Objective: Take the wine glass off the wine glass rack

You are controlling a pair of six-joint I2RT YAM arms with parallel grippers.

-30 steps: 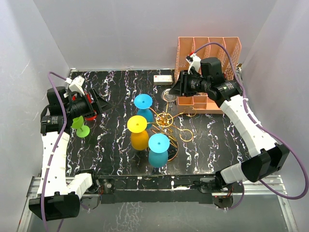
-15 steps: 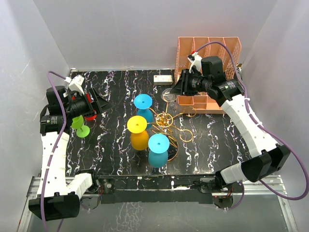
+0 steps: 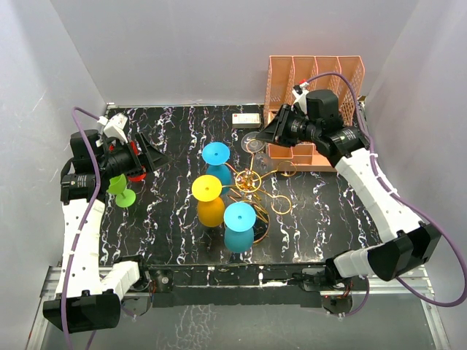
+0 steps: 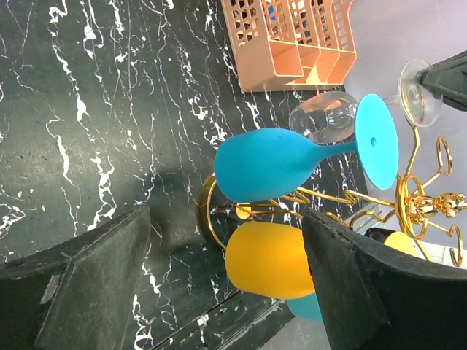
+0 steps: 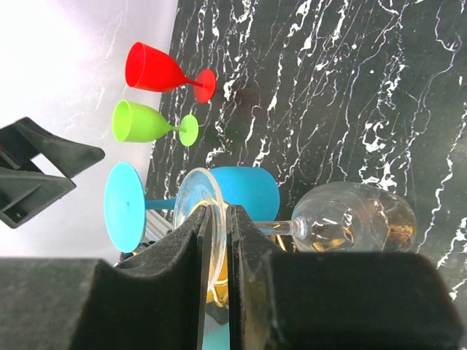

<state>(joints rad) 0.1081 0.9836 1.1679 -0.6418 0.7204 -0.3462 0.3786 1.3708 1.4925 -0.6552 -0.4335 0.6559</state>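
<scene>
Black, white-veined marble tabletop (image 3: 175,233), pale walls around it. The right gripper (image 5: 216,222) is pinched narrow on the round foot of the clear wine glass (image 5: 356,226). The glass is held foot up at the far side of the gold wine glass rack (image 3: 252,182). Whether its stem is free of the rack's loop cannot be told. A blue glass (image 3: 217,154), a yellow glass (image 3: 208,188) and a teal glass (image 3: 239,216) hang on the rack. The left gripper (image 4: 226,226) is spread wide and holds nothing, near a green glass (image 3: 120,188) at the left edge.
</scene>
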